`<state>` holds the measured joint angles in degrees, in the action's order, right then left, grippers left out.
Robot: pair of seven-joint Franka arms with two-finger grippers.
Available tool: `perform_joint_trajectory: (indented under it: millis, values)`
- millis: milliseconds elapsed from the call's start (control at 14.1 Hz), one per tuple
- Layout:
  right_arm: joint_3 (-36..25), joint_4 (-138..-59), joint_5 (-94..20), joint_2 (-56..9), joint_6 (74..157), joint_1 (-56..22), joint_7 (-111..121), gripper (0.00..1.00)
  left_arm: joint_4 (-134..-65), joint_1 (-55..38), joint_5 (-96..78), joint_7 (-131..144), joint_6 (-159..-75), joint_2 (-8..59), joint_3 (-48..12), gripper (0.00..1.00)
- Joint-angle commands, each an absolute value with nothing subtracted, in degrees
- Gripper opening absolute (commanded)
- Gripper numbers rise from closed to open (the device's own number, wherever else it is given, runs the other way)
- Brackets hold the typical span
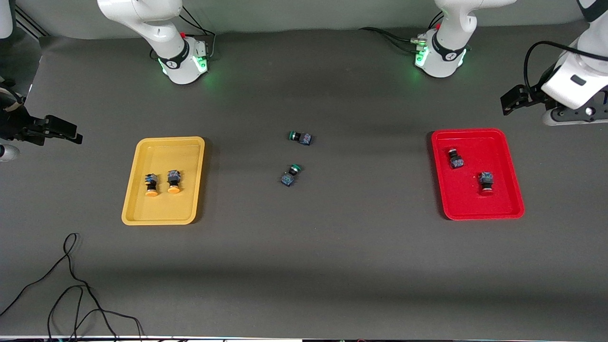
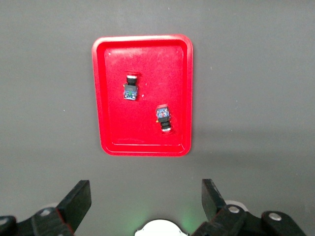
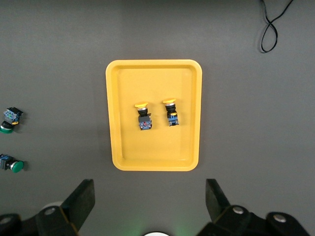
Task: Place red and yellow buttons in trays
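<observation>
Two yellow-capped buttons (image 1: 151,184) (image 1: 173,181) lie side by side in the yellow tray (image 1: 161,206), toward the right arm's end of the table. The right wrist view shows the same buttons (image 3: 143,116) (image 3: 171,113) in that tray (image 3: 152,147). Two red-capped buttons (image 1: 456,158) (image 1: 486,182) lie in the red tray (image 1: 470,199), which the left wrist view also shows (image 2: 142,54) with its buttons (image 2: 130,88) (image 2: 163,118). My right gripper (image 3: 150,189) hangs open and empty over bare table beside the yellow tray. Beside the red tray, my left gripper (image 2: 145,191) hangs open and empty too.
Two green-capped buttons (image 1: 300,137) (image 1: 290,175) lie on the dark mat midway between the trays. A loose black cable (image 1: 71,285) curls near the front edge at the right arm's end. The arm bases (image 1: 183,61) (image 1: 439,57) stand along the table's edge farthest from the front camera.
</observation>
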<state>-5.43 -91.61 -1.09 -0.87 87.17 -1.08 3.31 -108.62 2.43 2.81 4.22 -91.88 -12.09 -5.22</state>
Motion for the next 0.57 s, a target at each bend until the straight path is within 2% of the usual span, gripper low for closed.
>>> perform_joint_trajectory:
  millis: [0,497]
  values:
    - [-4.9,-92.3,1.2,0.3,87.0,-1.0,1.8,1.0,-109.1,7.9,1.8,1.4,-93.0,-12.0,-8.1,1.0]
    - [-5.0,-92.1,1.4,0.4,86.8,-1.0,1.8,1.0,-106.7,8.3,2.5,2.2,-93.5,-9.5,-9.6,1.0]
